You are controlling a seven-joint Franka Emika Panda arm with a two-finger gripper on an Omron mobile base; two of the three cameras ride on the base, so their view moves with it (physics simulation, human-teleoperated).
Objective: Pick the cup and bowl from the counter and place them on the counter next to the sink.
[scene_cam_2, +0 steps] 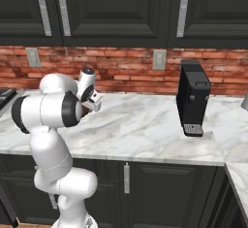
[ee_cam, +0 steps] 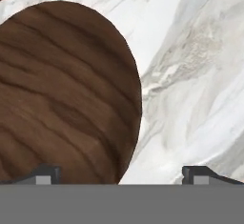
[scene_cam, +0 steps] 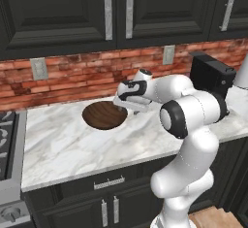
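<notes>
Bowl (scene_cam: 104, 116) sits upright on the counter (scene_cam: 72, 149), mouth up, round, so no long axis; it lies near the brick backsplash (scene_cam: 72, 74). The left base view shows bowl and gripper (scene_cam: 127, 106) at its right rim. Right base view adds a black coffee machine (scene_cam_2: 192, 98). In the hand view the fingertips (ee_cam: 45, 174) stand wide apart, straddling the rim, apparently holding nothing.

Even, diffuse rendered lighting; soft shadowing only; no glare on counter (scene_cam: 72, 144); sharp base views, coarse blurred texture in hand view.
</notes>
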